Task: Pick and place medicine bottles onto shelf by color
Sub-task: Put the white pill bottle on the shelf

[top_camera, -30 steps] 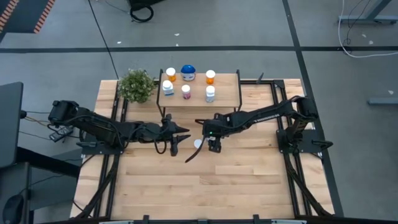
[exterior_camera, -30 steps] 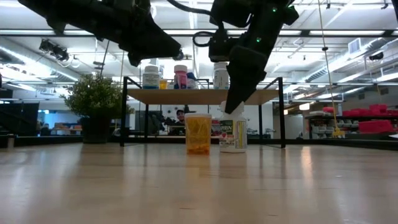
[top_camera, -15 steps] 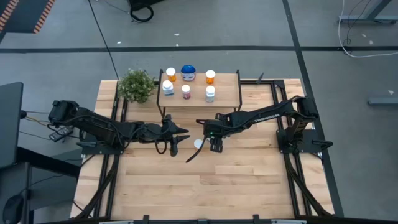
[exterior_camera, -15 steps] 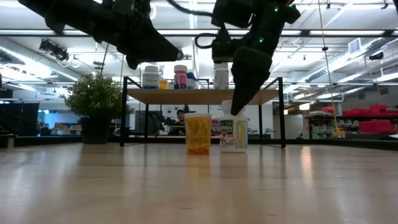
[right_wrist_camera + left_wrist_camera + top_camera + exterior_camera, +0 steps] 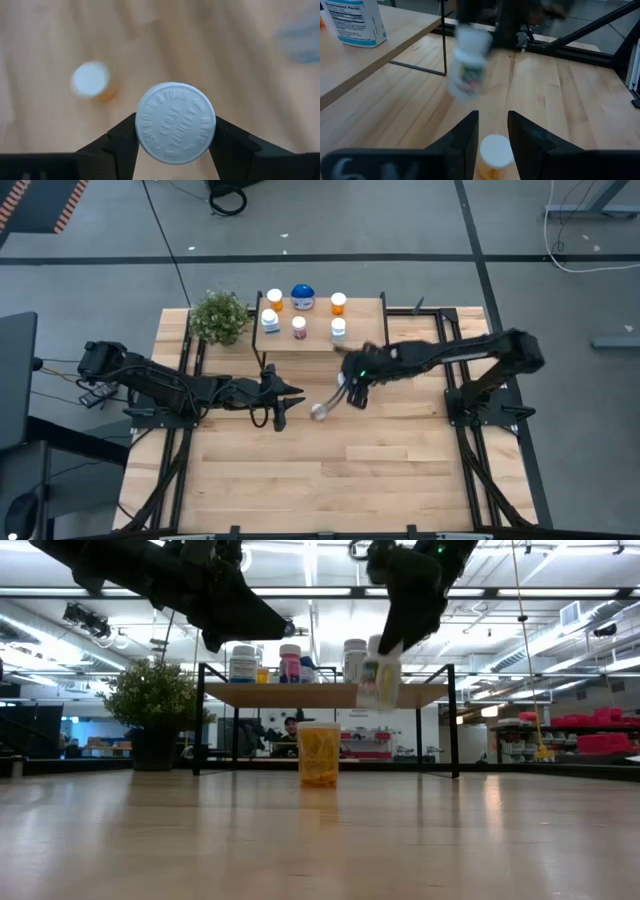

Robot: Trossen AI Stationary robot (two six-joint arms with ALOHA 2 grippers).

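My right gripper (image 5: 176, 131) is shut on a white-capped white medicine bottle (image 5: 380, 675), up in the air in front of the shelf (image 5: 320, 695). An orange medicine bottle (image 5: 319, 754) with a white cap (image 5: 90, 79) stands upright on the table (image 5: 400, 470). My left gripper (image 5: 493, 117) hovers high above that orange bottle, its fingers a little apart and holding nothing. Several medicine bottles stand on the shelf (image 5: 362, 337), among them a blue-lidded one (image 5: 302, 297) and a pink one (image 5: 298, 327). My right gripper pinches the white bottle's round cap (image 5: 150, 125) between its two fingers, one on each side of the rim. The fingers (image 5: 120, 137) slant down from above. The bottle hangs tilted below them, lifted clear of the table, at about the height of the shelf board.
A green potted plant (image 5: 220, 317) stands at the shelf's left end. The shelf rests on thin black legs (image 5: 197, 720). Bare tabletop lies toward the near edge (image 5: 330, 500).
My right gripper has risen and gone toward the far edge and the shelf, taking the white bottle with it. That bottle stood upright on the table beside the orange bottle. Now it hangs tilted, clear of the table. The orange bottle has stayed in place.
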